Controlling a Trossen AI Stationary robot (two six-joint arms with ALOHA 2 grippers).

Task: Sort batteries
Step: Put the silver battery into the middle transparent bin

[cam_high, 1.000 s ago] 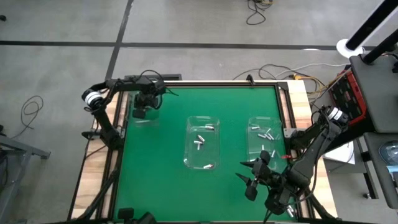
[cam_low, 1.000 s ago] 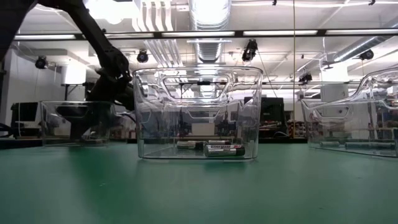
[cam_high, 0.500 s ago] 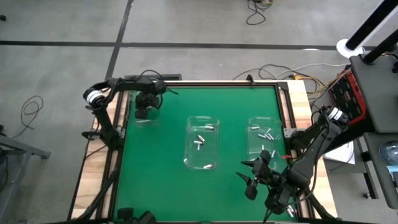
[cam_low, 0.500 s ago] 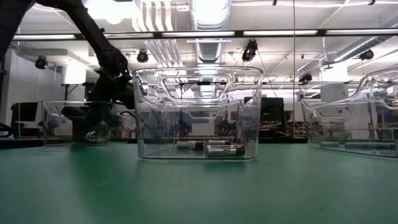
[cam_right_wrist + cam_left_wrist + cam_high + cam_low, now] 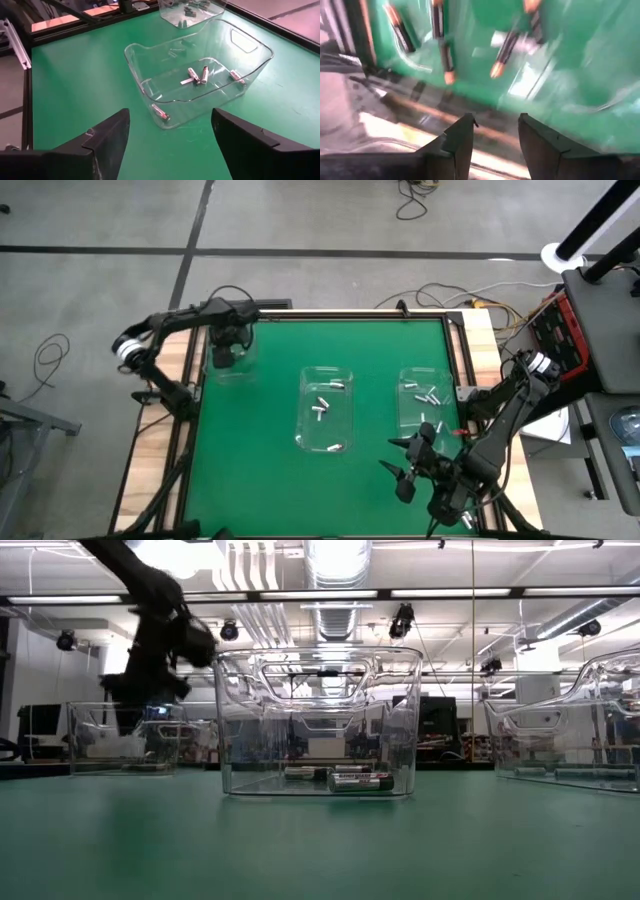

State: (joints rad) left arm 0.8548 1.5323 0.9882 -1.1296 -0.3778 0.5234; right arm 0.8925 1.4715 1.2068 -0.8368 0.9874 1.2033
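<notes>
Three clear bins stand on the green table. The left bin (image 5: 230, 362) holds several batteries (image 5: 445, 55), which look blurred in the left wrist view. My left gripper (image 5: 228, 343) hangs open above this bin (image 5: 122, 738), with nothing between its fingers (image 5: 496, 136). The middle bin (image 5: 326, 408) has batteries (image 5: 196, 75) lying on its floor. The right bin (image 5: 425, 398) also holds batteries (image 5: 428, 393). My right gripper (image 5: 413, 467) waits open near the table's front right, low over the table, pointing toward the middle bin (image 5: 200, 70).
The table's dark frame (image 5: 190, 395) and wooden side strips border the green mat. Bare mat lies between the left and middle bins and along the near edge. Cables and a red box (image 5: 560, 330) lie off the table's right side.
My left gripper dipped down into the left bin, then rose up out of it to stand above its rim. My right arm has kept still.
</notes>
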